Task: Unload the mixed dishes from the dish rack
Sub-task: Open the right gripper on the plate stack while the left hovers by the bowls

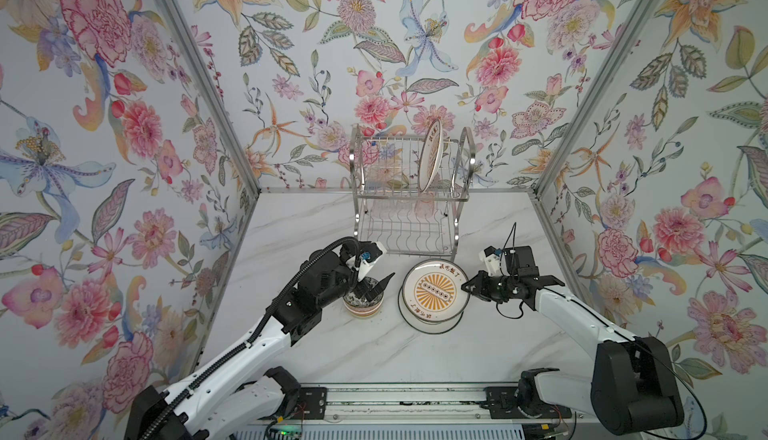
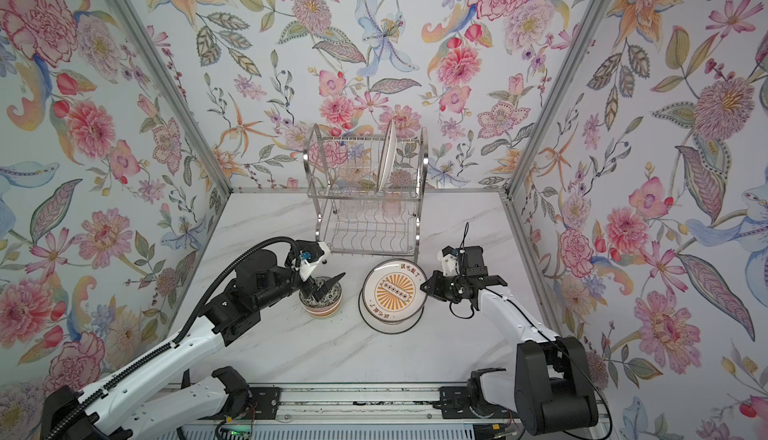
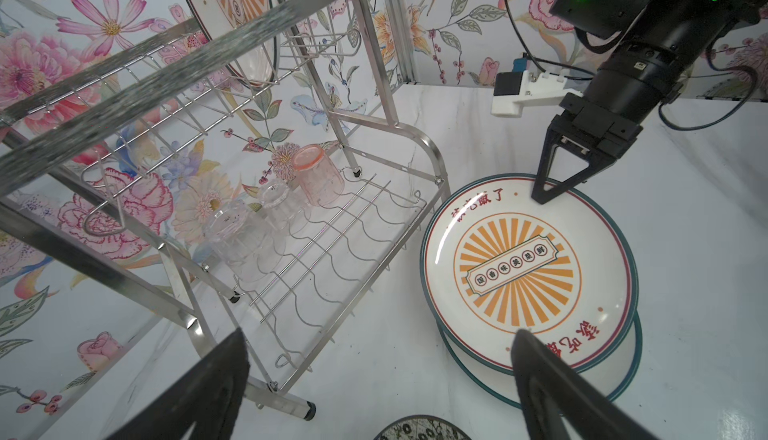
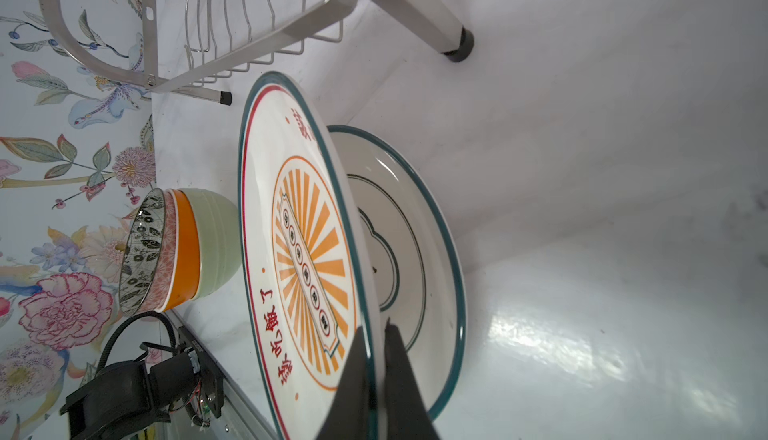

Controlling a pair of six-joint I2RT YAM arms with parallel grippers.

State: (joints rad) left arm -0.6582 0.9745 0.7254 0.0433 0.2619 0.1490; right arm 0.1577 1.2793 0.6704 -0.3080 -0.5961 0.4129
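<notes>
In both top views I see the dish rack (image 1: pixel 409 209) (image 2: pixel 365 213) at the back of the desk (image 1: pixel 374 354) with one plate (image 1: pixel 430 155) (image 2: pixel 387 157) standing on edge in its upper tier. In front of it lie two stacked plates; the upper plate (image 1: pixel 434 290) (image 2: pixel 395 290) bears the red writing 该吃饭了 twice round its rim. The left end effector (image 1: pixel 376 288) (image 2: pixel 328 286) hangs wide open over the bowl stack (image 1: pixel 362 307) (image 2: pixel 321 307), holding nothing, while the right end effector (image 1: pixel 469 286) (image 2: pixel 426 286) is clamped on the upper plate's rim. The left wrist view gives me three cups on the rack's lower tier: one pink-tinted cup (image 3: pixel 318 176) and two clear cups (image 3: pixel 276 198) (image 3: pixel 241 234). The sunburst's banner there holds six circled characters I cannot read with certainty. The right wrist view shows the fingers (image 4: pixel 399 375) pinching that rim, the plate tilted with its held edge raised off the lower plate (image 4: pixel 407 230). Beside them I count three nested bowls: patterned bowl (image 4: pixel 143 250), orange bowl (image 4: pixel 185 250), pale green bowl (image 4: pixel 216 242).
</notes>
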